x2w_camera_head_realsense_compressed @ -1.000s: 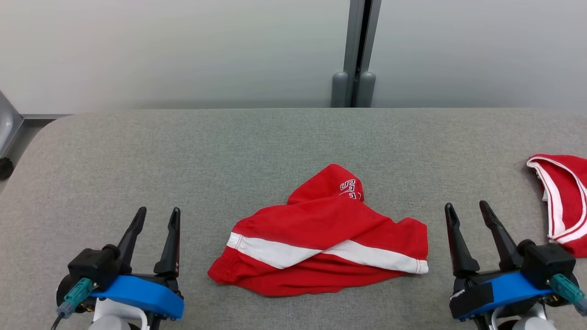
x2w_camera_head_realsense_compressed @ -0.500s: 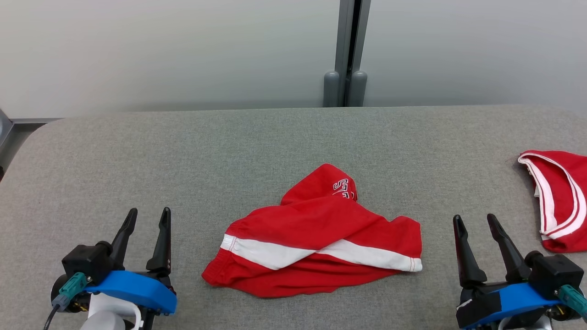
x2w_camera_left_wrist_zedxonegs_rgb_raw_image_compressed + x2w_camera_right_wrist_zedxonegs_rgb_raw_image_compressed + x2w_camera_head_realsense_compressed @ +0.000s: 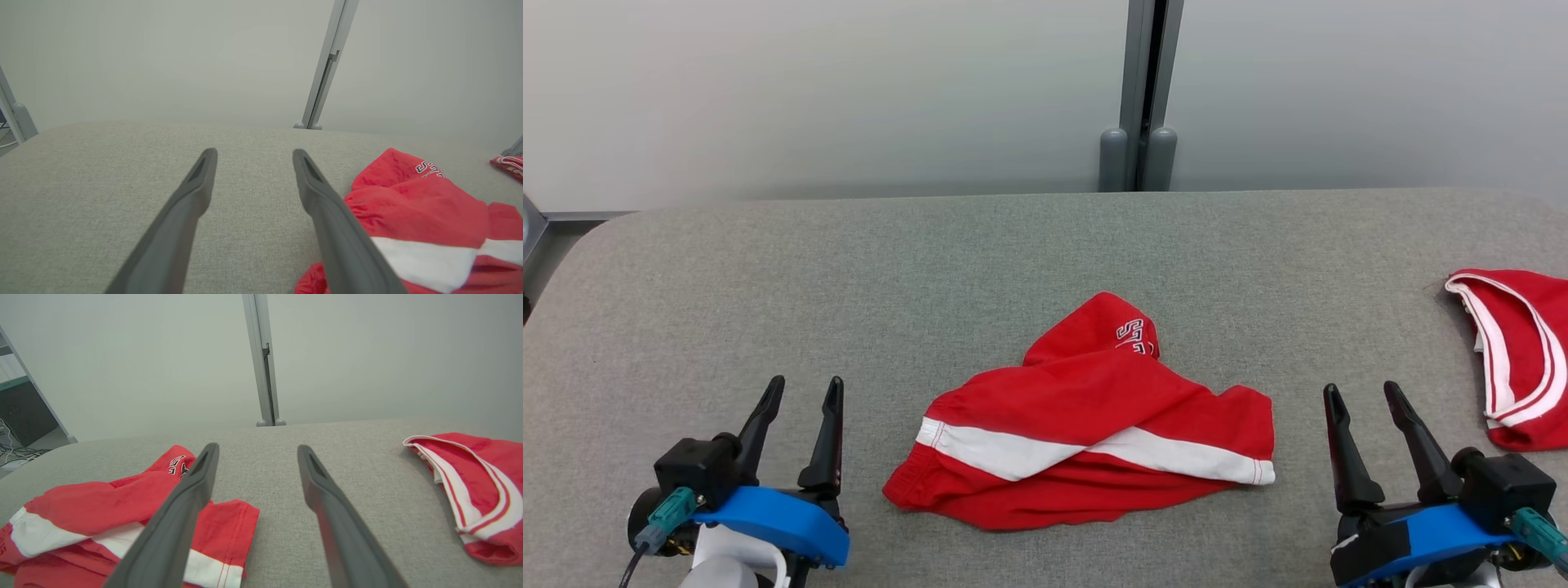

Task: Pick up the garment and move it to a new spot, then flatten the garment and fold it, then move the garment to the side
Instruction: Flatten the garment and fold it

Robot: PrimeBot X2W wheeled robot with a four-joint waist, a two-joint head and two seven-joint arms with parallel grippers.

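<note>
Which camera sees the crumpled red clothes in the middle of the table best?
The head view: the whole red garment lies in the open on the grey table. The left wrist view cuts it off at its edge, partly behind a finger. The right wrist view hides part behind a finger too.

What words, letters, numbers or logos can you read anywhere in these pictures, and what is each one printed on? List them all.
"ST": white outlined lettering on the upper fold of the crumpled red garment in the middle of the table; the rest of the word is tucked into the fold and cannot be read.
No text can be seen on the second red garment at the right.
</note>
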